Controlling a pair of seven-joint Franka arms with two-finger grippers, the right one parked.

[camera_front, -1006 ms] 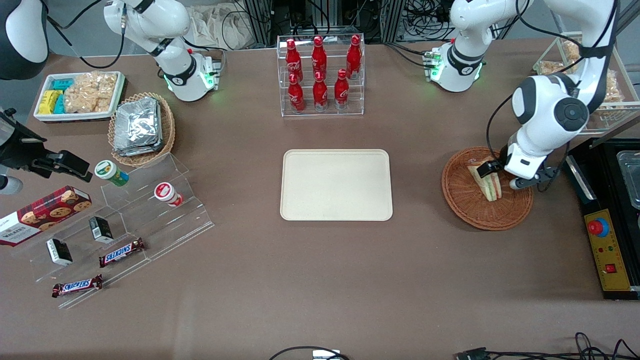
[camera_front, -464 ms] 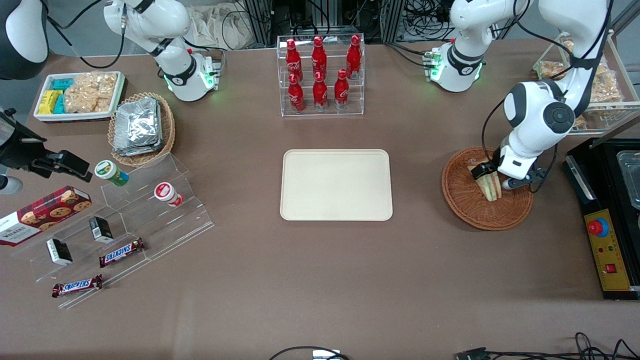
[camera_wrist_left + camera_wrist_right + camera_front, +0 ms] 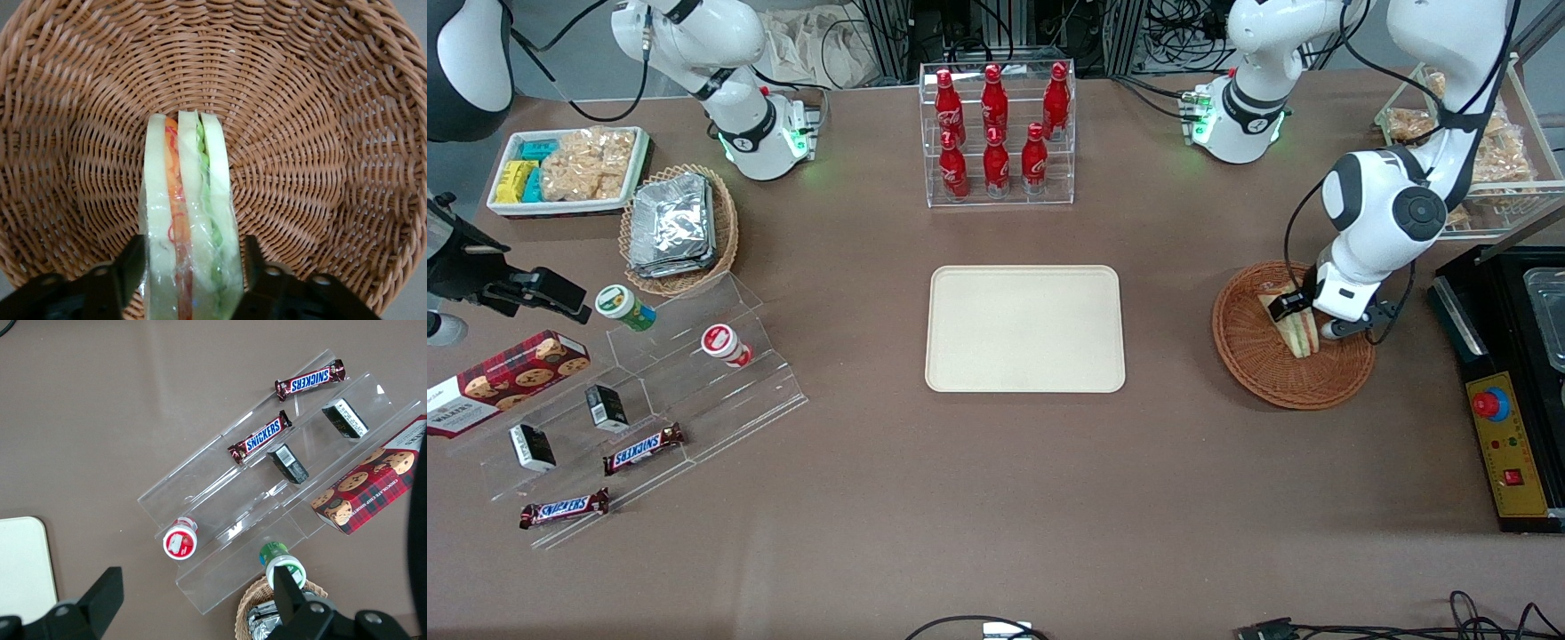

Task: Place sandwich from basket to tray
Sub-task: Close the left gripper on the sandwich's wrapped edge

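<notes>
My gripper (image 3: 190,277) is closing on the sandwich (image 3: 190,227) down in the basket (image 3: 313,147), so the lift and carry to the tray (image 3: 1024,328) remain.

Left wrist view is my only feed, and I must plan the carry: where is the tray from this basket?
Observer: The tray lies toward the parked arm's end from the basket, equally near the front camera.
Operator: Anything on it?
Observer: No, it is bare.
Operator: What's beside the basket?
Observer: A yellow control panel, toward the working arm's end from the end effector, which is closing on the sandwich in the basket.
</notes>
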